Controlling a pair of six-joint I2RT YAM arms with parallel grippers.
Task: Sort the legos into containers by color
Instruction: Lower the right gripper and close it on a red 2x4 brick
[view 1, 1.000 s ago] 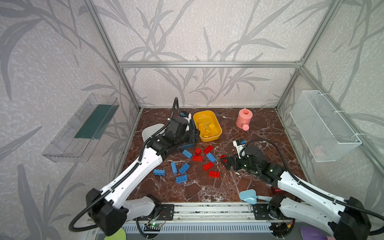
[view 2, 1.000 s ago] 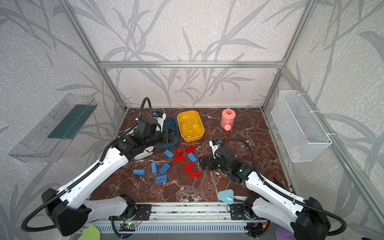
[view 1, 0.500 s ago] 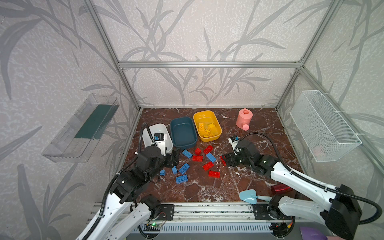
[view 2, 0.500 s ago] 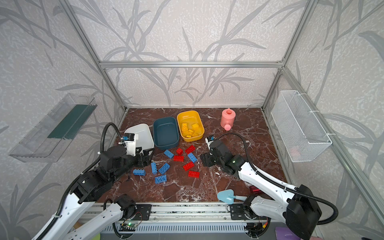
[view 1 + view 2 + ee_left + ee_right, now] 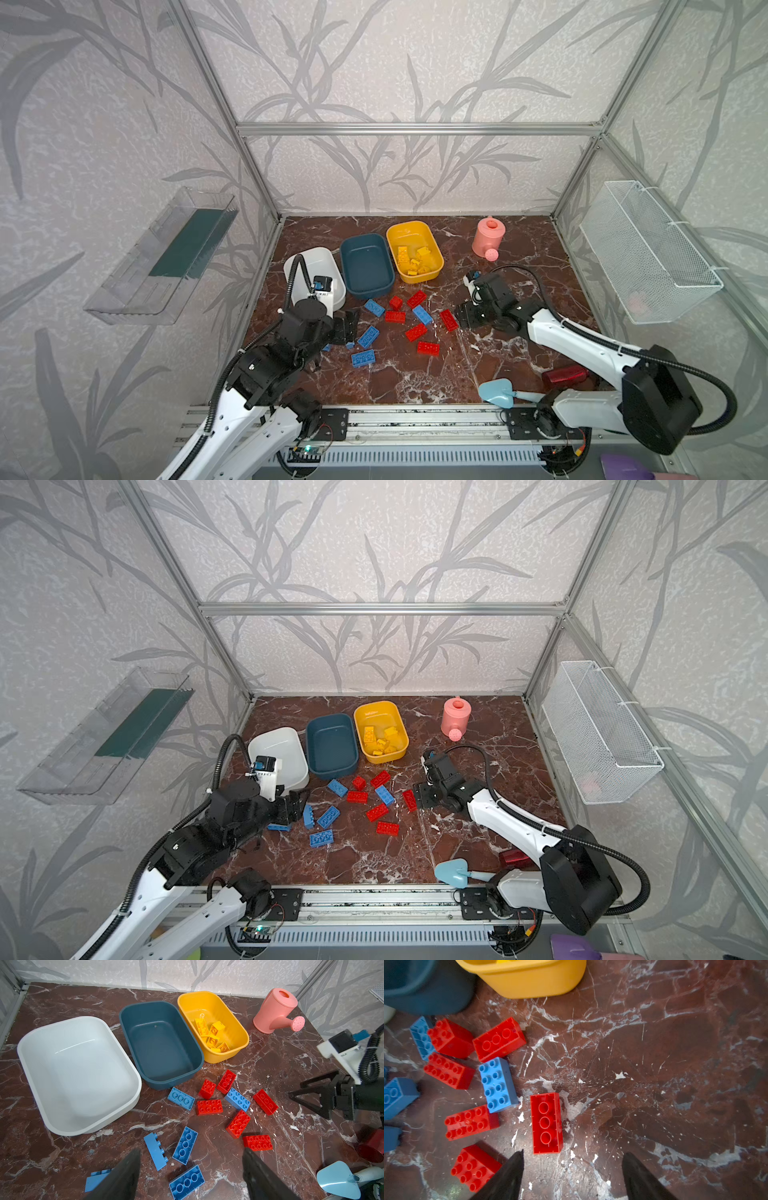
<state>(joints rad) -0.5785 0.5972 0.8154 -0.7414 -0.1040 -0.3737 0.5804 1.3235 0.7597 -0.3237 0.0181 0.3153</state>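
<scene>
The right gripper (image 5: 573,1152) gapes empty, the upturned red plastic brick (image 5: 546,1123) just ahead of one finger, so closing may shove it aside; the left gripper (image 5: 191,1149), also open, faces crowded blue plastic bricks (image 5: 185,1145) and might pinch two.

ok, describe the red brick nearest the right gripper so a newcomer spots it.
Find the yellow tub at the back, then the loose red and blue bricks in front of it. At their right edge, just ahead of the right gripper, a long red brick lies alone. It is hollow side up, showing three rings; the reds nearest it show studs.
</scene>
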